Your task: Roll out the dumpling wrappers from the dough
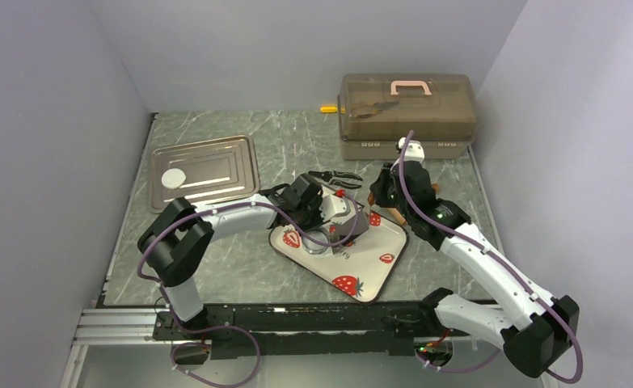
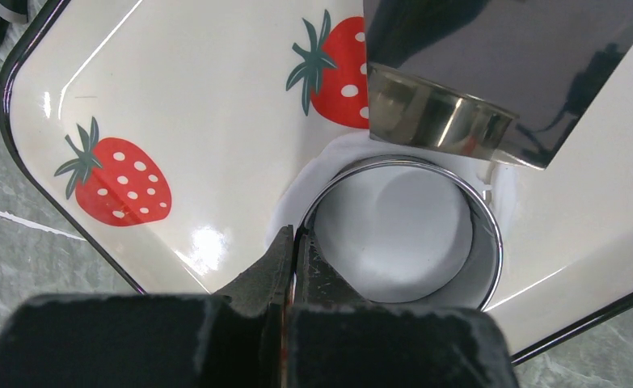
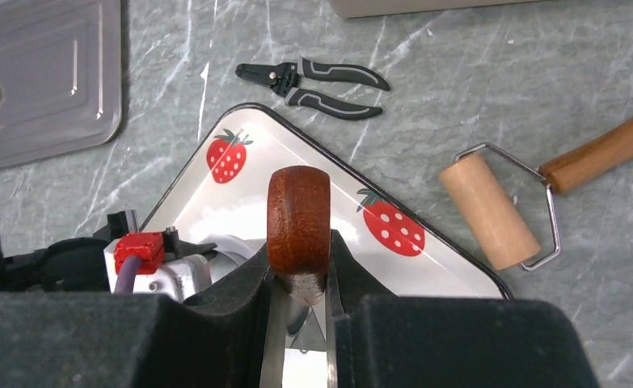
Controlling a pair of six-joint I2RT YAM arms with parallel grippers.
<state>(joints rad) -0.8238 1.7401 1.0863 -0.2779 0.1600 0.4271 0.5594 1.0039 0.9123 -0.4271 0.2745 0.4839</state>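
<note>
On the strawberry plate (image 2: 175,97) in the middle of the table (image 3: 458,97) lies the dough (image 2: 394,234). It is a flat white patch. A shiny ring (image 2: 491,234) sits on top of the dough, and white dough shows inside the ring and a little around its edge.

The left hand (image 2: 294,250) is right over the back left side of the ring. Its two fingers are pressed together on the thin wall of the ring, one finger outside and one inside, so it is pinching the ring.

The right hand (image 3: 301,250) is pinching a scraper (image 3: 298,210) by its round brown wooden handle. The flat metal blade of the scraper hangs down, tilted, at the right side of the ring. The blade is so shiny that the ring shows in it like in a mirror.

One round white wrapper (image 1: 173,178) lies by itself on the metal tray (image 1: 216,162), far off to the left of the plate.

A roller (image 3: 491,212) with a wooden handle lies on the table just beside the plate on the right. Black pliers (image 3: 317,81) lie on the table behind the plate. A brown box (image 1: 406,113) with a pink handle stands at the back.
</note>
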